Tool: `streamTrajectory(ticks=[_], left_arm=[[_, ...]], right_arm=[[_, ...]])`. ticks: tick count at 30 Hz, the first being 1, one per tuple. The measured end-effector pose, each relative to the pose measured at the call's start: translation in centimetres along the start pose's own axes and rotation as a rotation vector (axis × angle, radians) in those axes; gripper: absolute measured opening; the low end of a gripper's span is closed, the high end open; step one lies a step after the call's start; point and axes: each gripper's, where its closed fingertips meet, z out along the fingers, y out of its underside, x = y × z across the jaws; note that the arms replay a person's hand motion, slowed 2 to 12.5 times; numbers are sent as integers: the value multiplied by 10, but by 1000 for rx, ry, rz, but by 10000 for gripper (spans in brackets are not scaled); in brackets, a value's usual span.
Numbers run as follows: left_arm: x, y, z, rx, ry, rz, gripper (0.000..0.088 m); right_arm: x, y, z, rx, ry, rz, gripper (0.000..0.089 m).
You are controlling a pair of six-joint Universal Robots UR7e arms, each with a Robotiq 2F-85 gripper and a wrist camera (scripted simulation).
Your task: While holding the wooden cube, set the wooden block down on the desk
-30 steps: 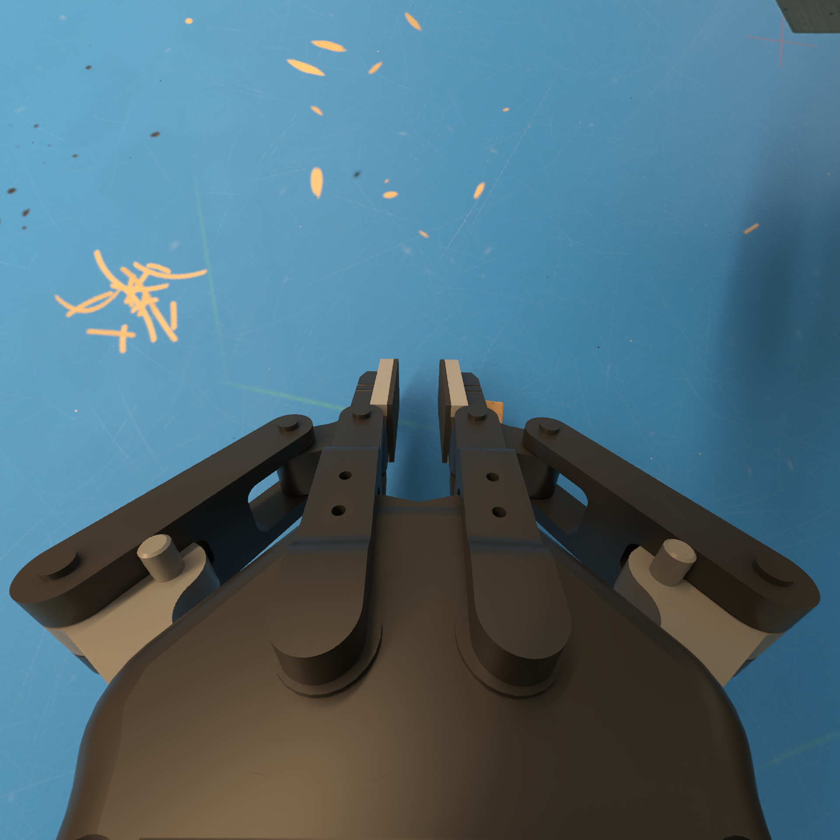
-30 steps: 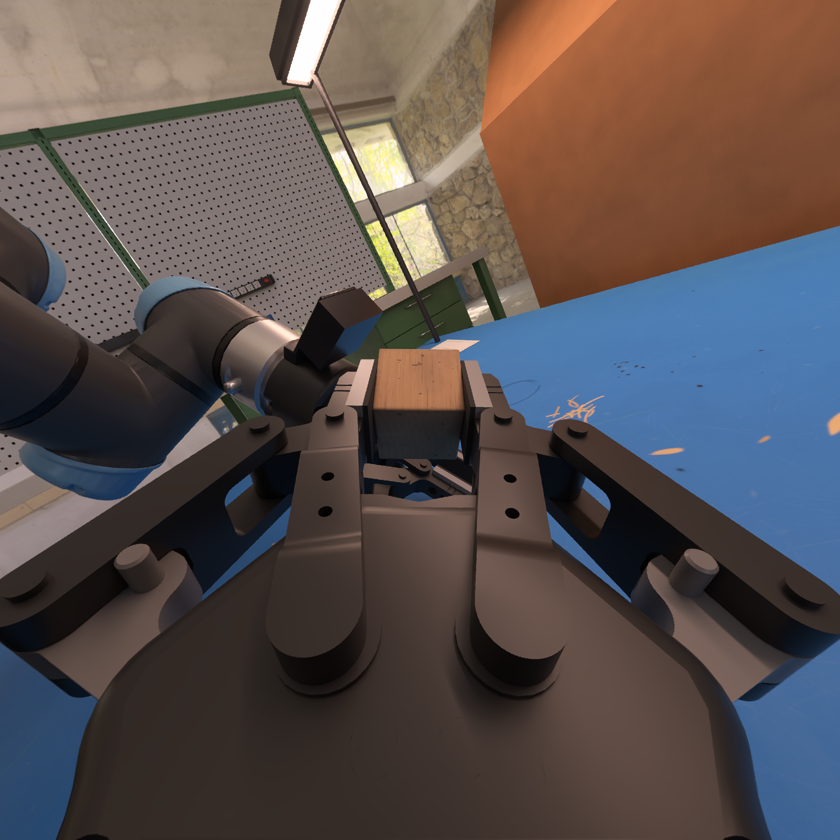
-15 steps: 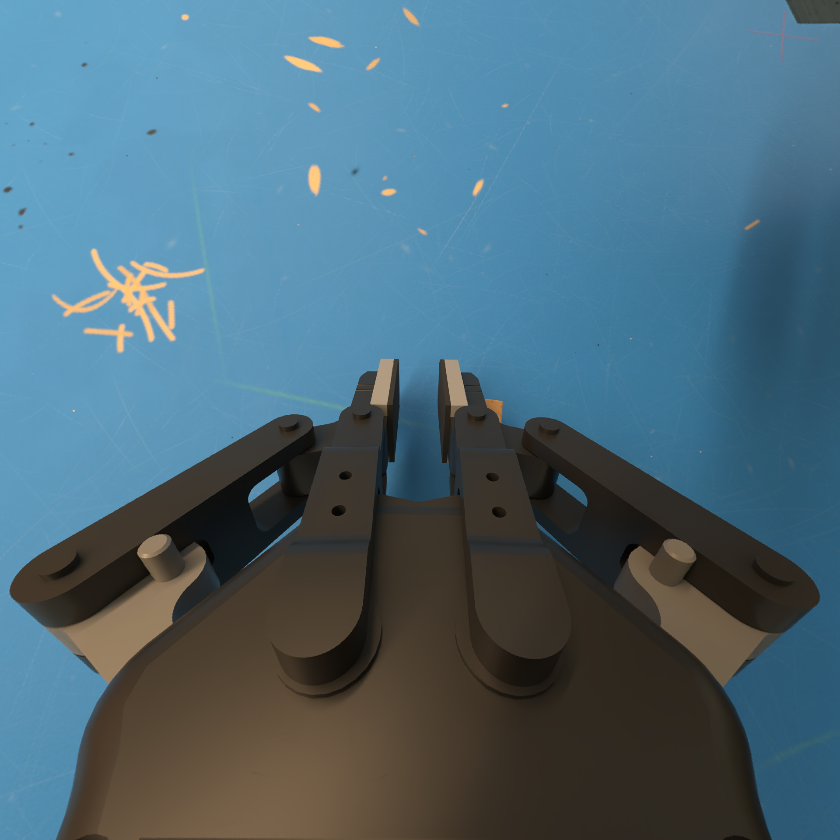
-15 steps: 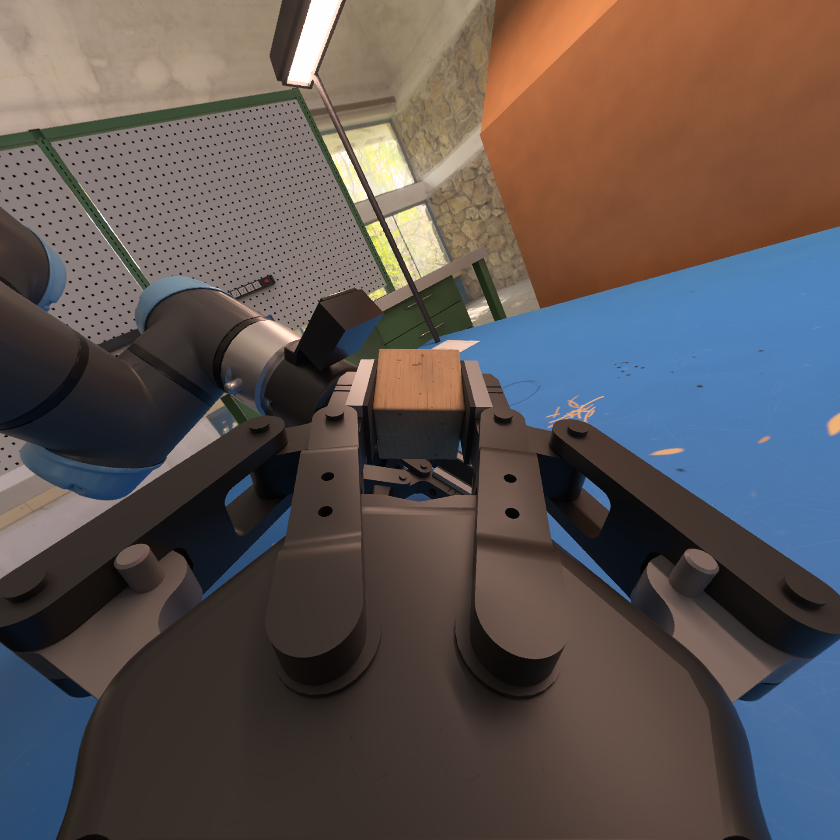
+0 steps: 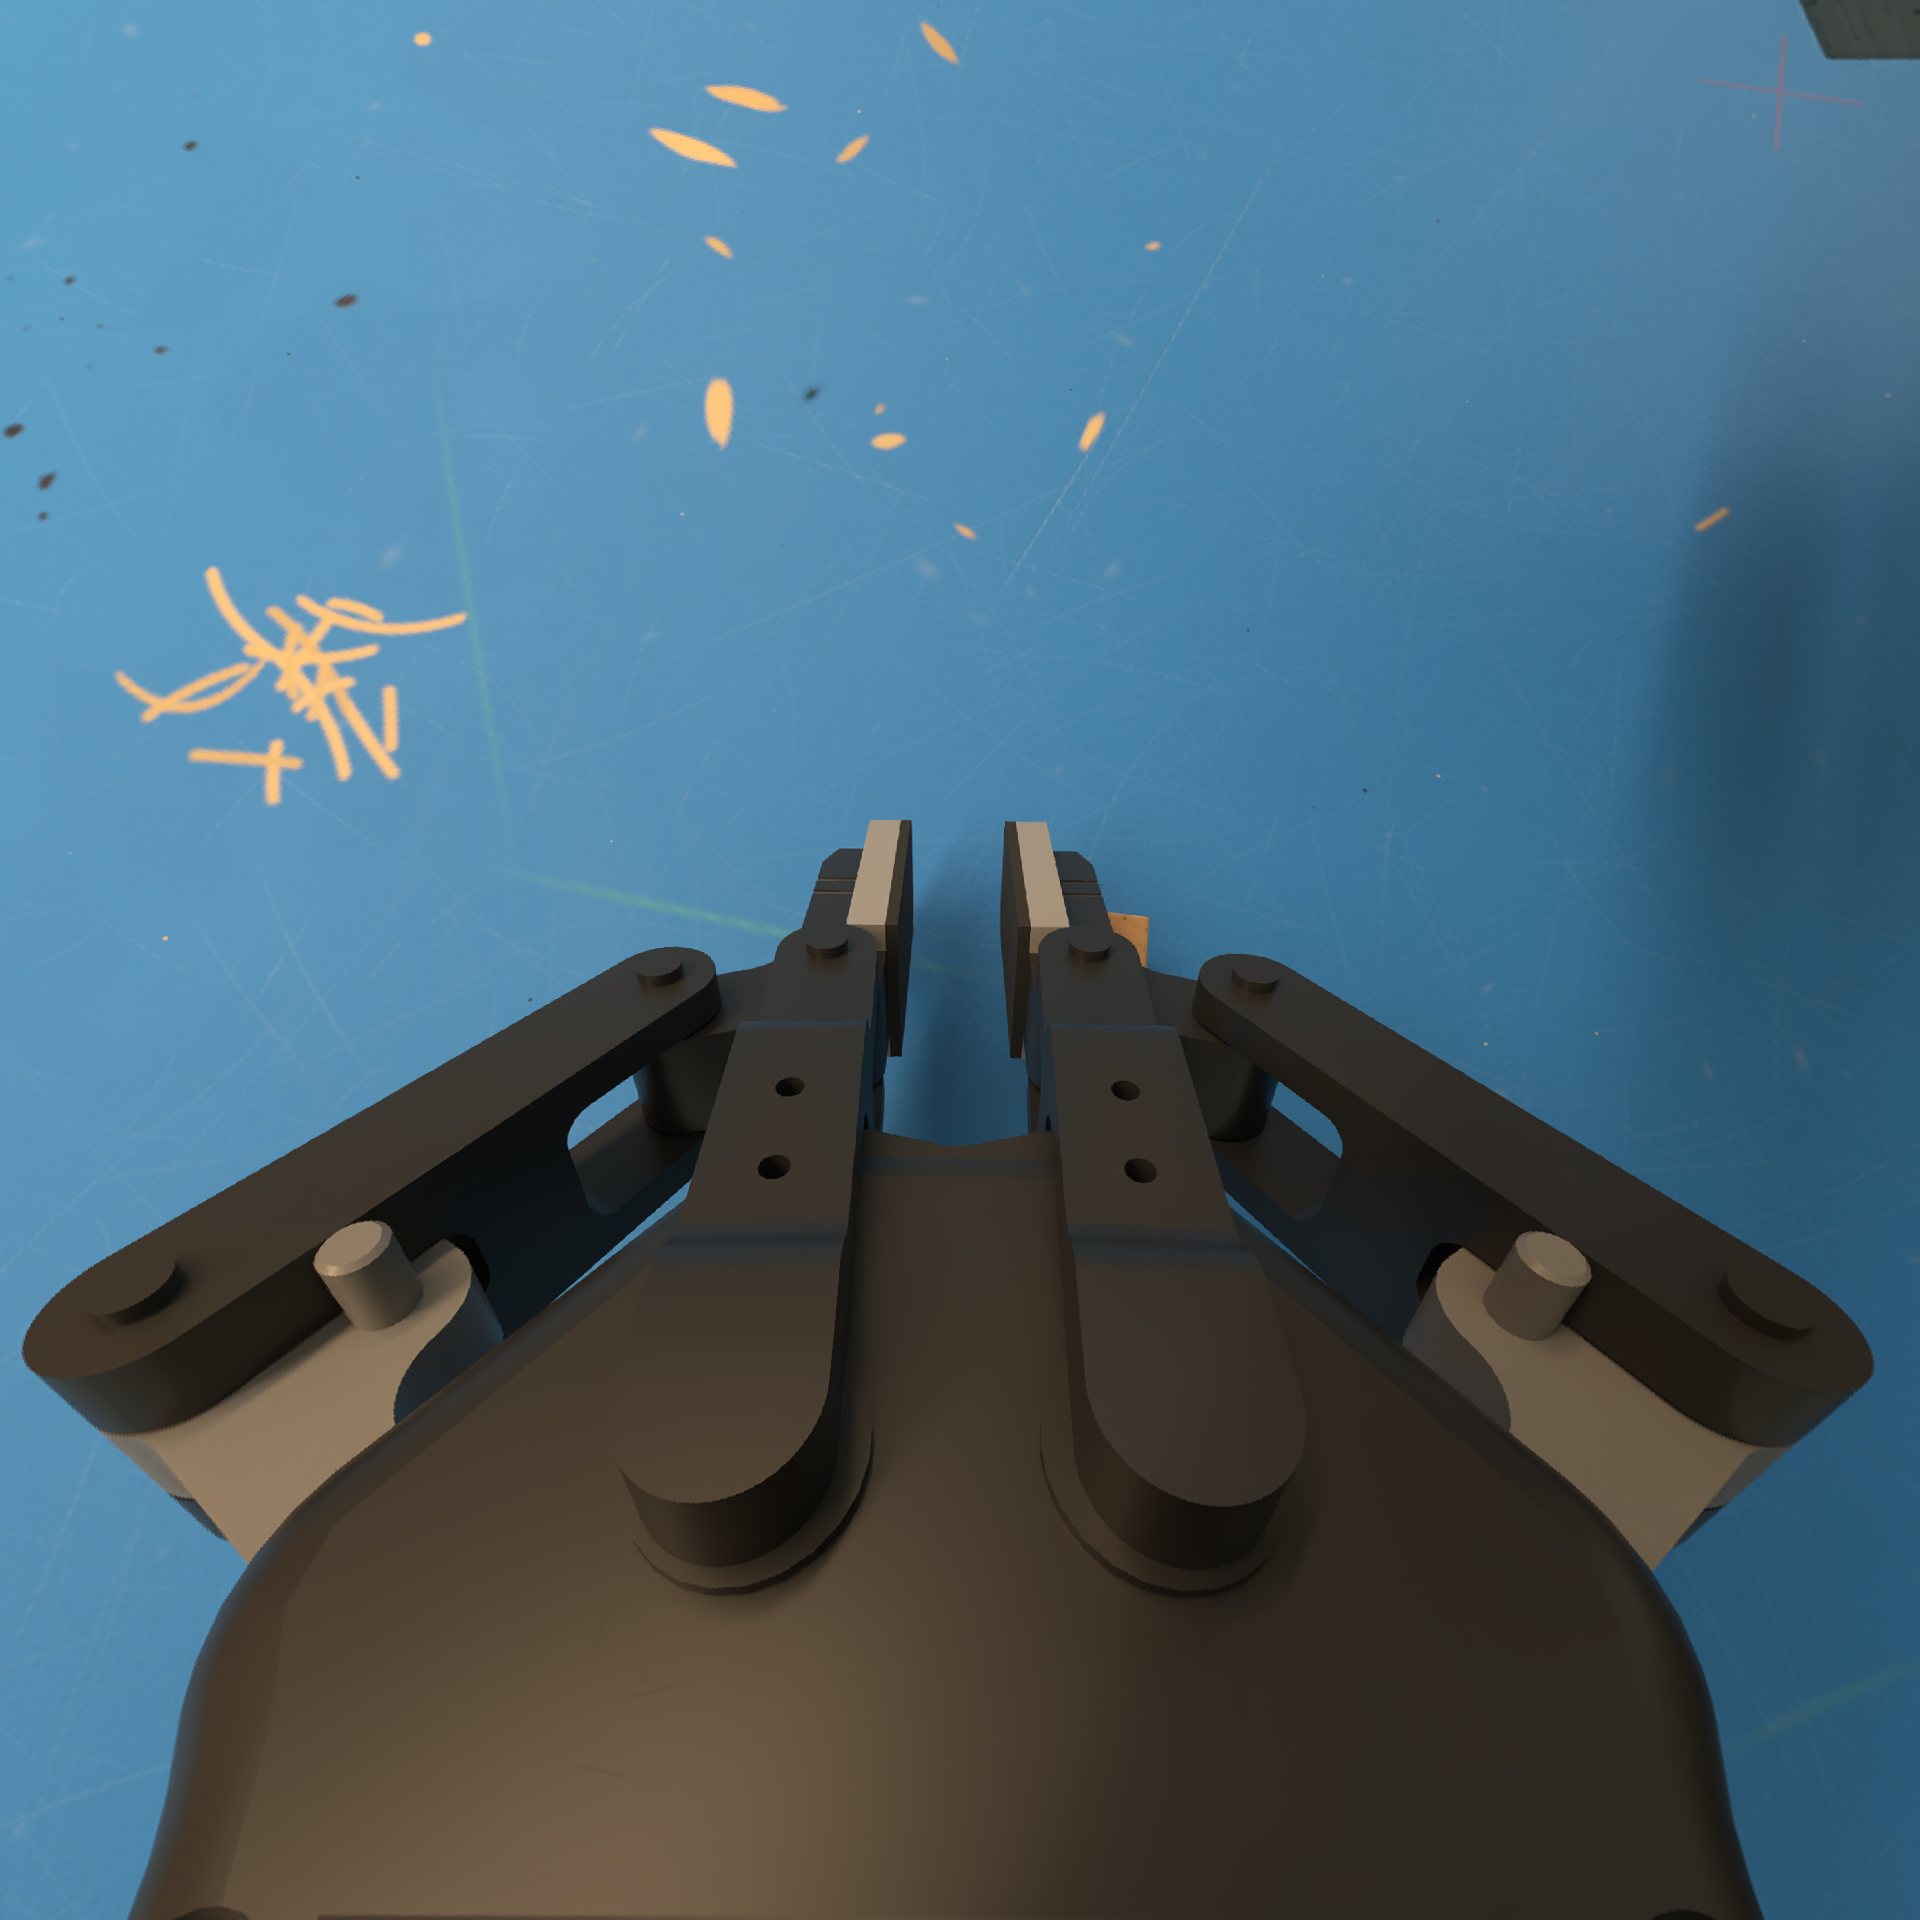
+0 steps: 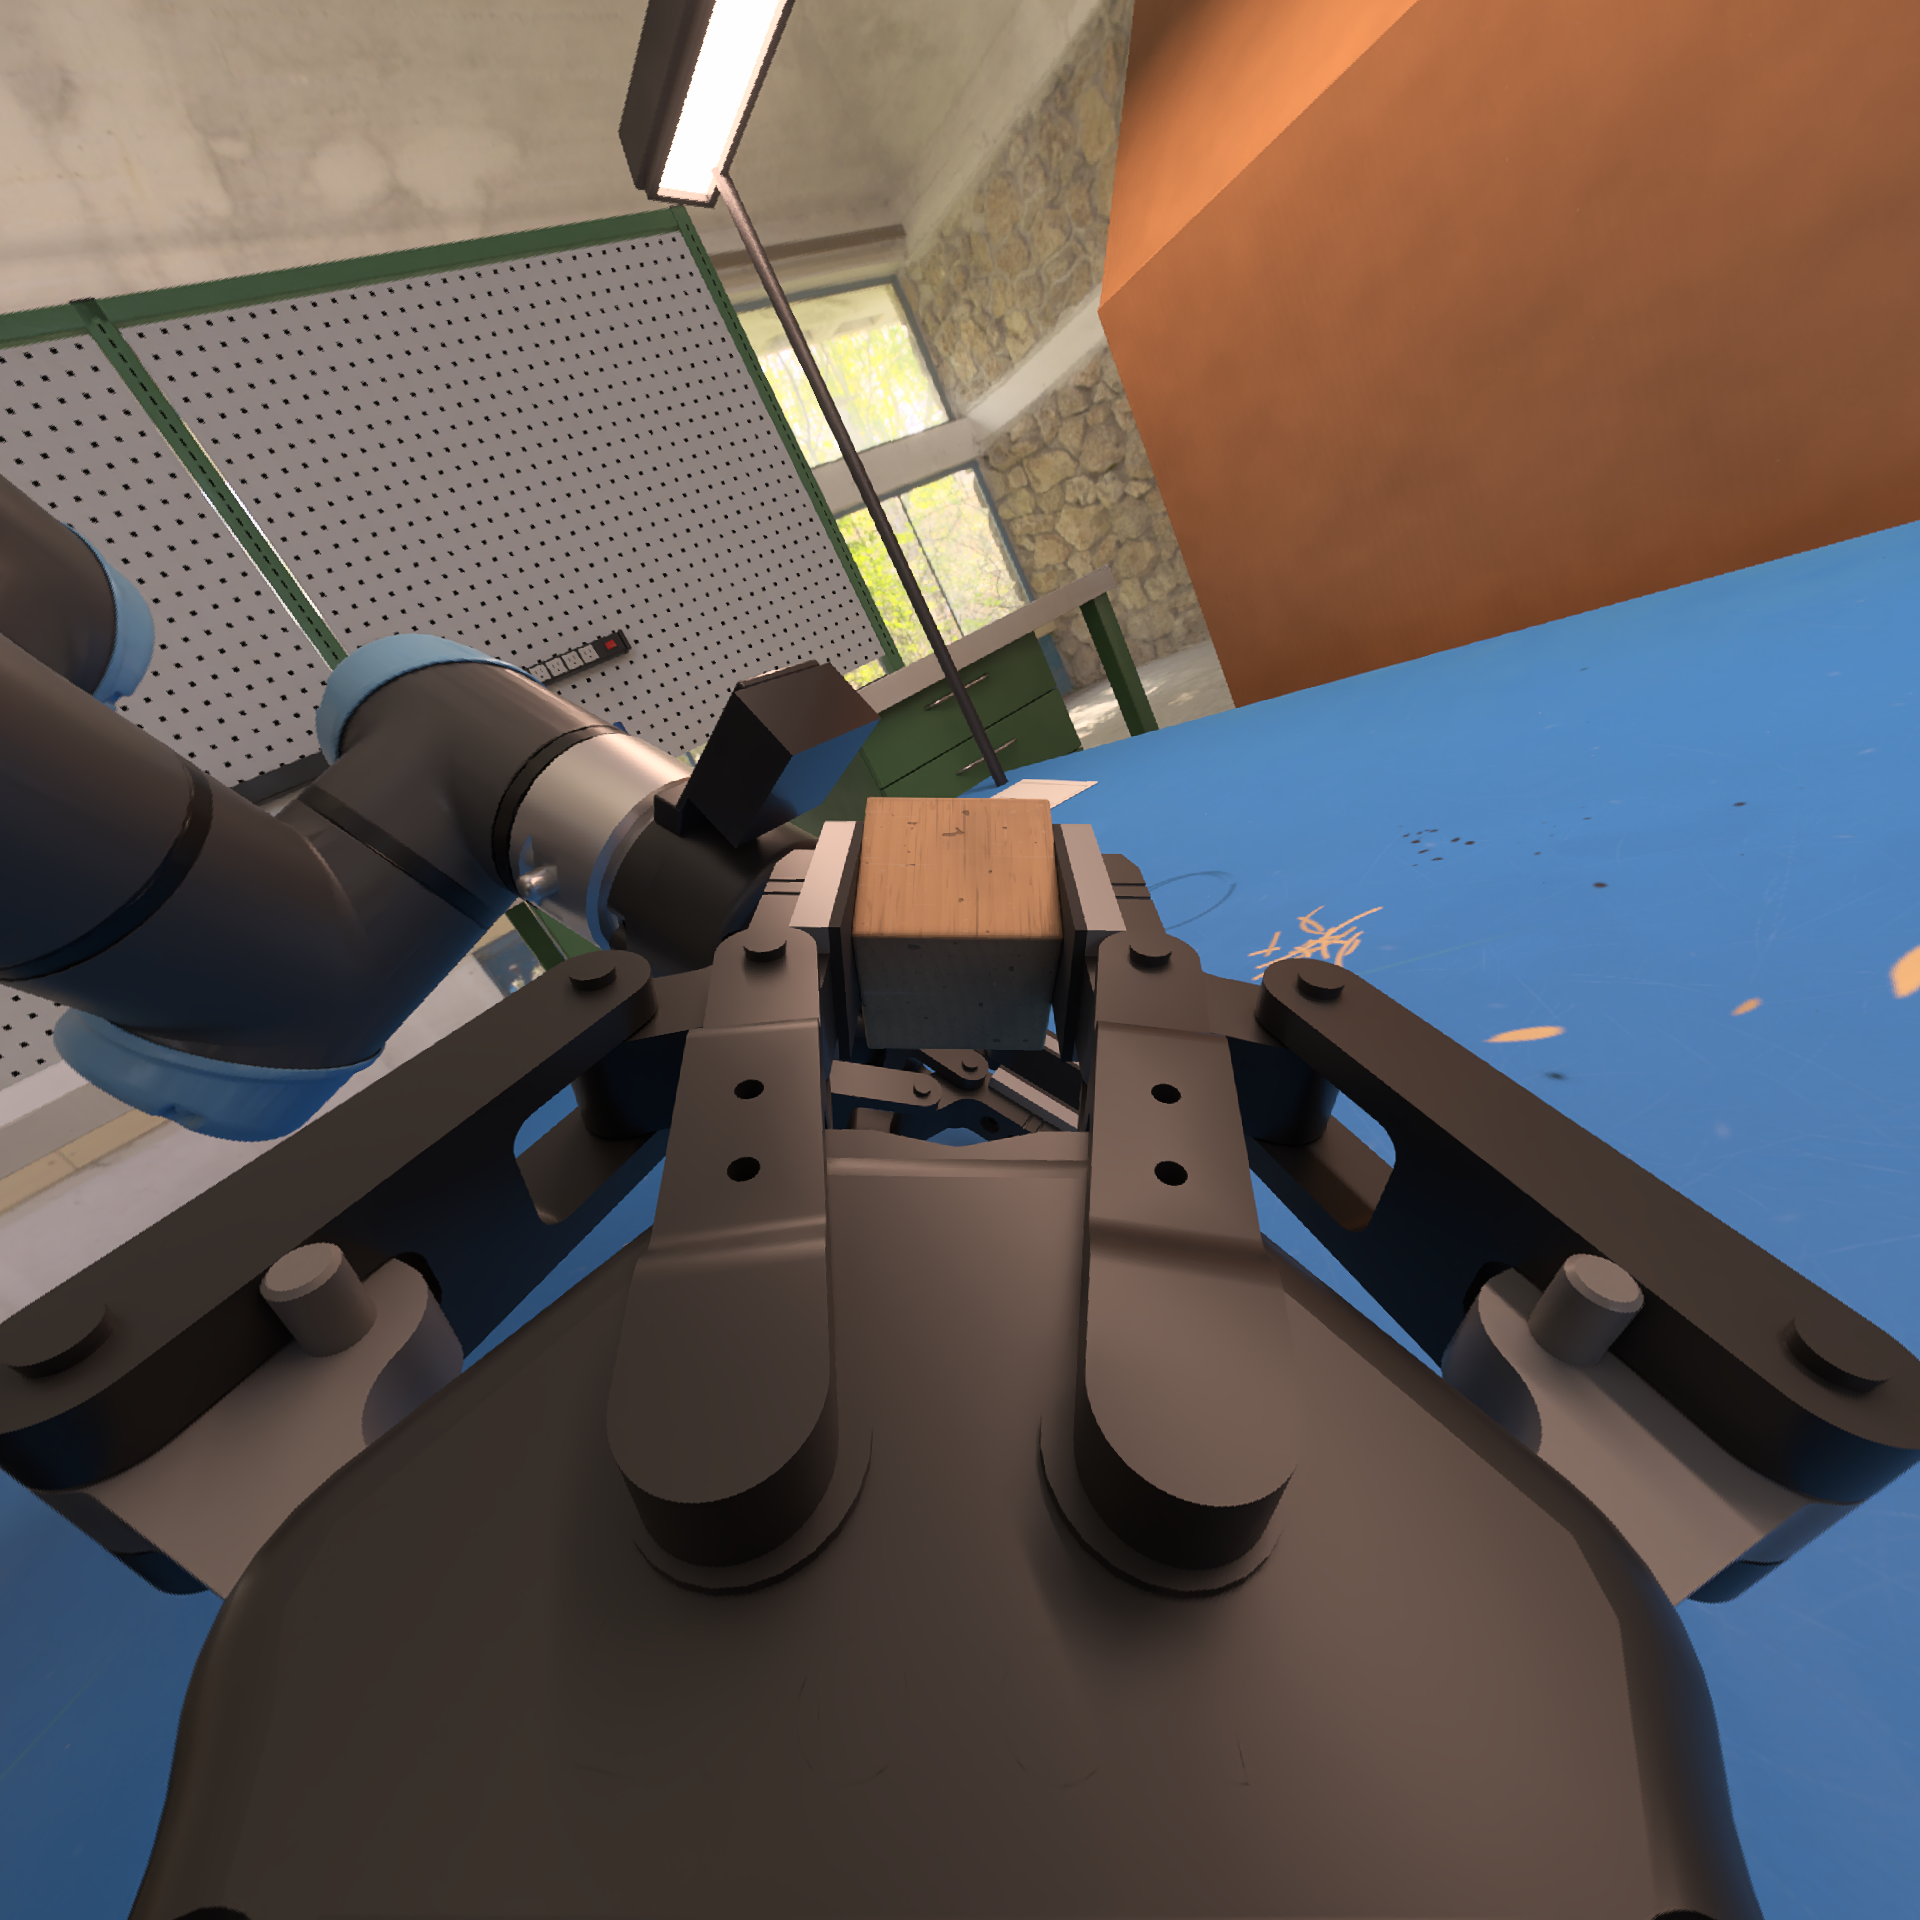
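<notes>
My right gripper (image 6: 956, 831) is shut on the wooden cube (image 6: 956, 883) and holds it above the blue desk (image 6: 1558, 779). In the left wrist view my left gripper (image 5: 956, 831) points down at the desk (image 5: 1351, 623). Its jaws stand a narrow gap apart and I see nothing between them. A small sliver of the wooden block (image 5: 1130, 932) shows just behind the right finger; the rest of it is hidden. The left arm (image 6: 364, 821) shows behind the cube in the right wrist view.
Orange scribbles (image 5: 296, 681) and flecks mark the desk. A dark object (image 5: 1870, 26) sits at the far right corner of the left wrist view. An orange wall (image 6: 1507, 312) and a pegboard (image 6: 468, 468) stand beyond the desk.
The left wrist view has shifted only very slightly over the desk. Both grippers keep the same jaw widths, and the cube stays in the right gripper.
</notes>
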Motion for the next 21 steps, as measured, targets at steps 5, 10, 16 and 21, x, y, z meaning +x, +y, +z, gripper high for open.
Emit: streamTrajectory(ticks=[5,10,16,21], left_arm=[[0,-1,0,4,3,-3,156],[0,-1,-1,11,6,-8,156],[-1,-3,-3,23,11,-18,155],[-3,-6,-5,41,13,-29,155]], right_arm=[[0,0,0,2,0,0,301],[0,-1,-1,5,0,0,301],[1,-2,-2,8,7,-7,301],[4,-4,-3,12,28,-27,301]])
